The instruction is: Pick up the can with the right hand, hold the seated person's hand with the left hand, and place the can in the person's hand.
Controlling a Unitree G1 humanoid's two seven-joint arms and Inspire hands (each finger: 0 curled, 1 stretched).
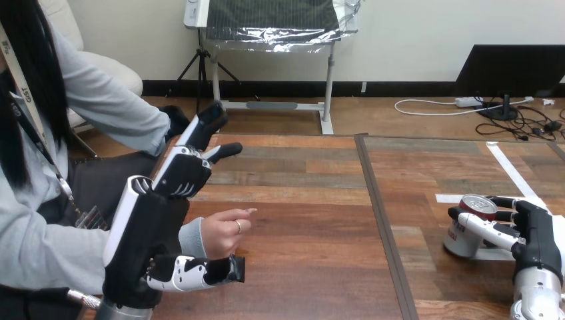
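can: (pixel 477 205) upright on the table (pixel 313 200), far right side of the head view, near edge, silver body, reddish top showing
can vs tape: stands just beside white tape strips (pixel 512 172) on the table's right part; can't tell if the base touches the tape
right hand: (pixel 536 233) comes in from the bottom right corner, right against the can, on the can's right side
right hand state: fingers (pixel 490 231) curled round the can, one across its front, others hooked past its rim at the back; wrapped on it
can lift: base looks down on the table, not raised as far as I can tell
left hand: (pixel 181 173) far left of view, well apart from the can, raised above the table's left edge on its silver and black forearm
left hand state: spread, fingers straight and pointing up and away, thumb (pixel 196 273) stuck out low toward the right
person's hand: (pixel 223 232) at the view's left, resting at the table's left edge, loosely curled, one finger pointing right
left hand vs person's hand: person's hand sits in the gap between the thumb below and the fingers above; nothing curled round it; contact can't be told
person: seated at the table's left side
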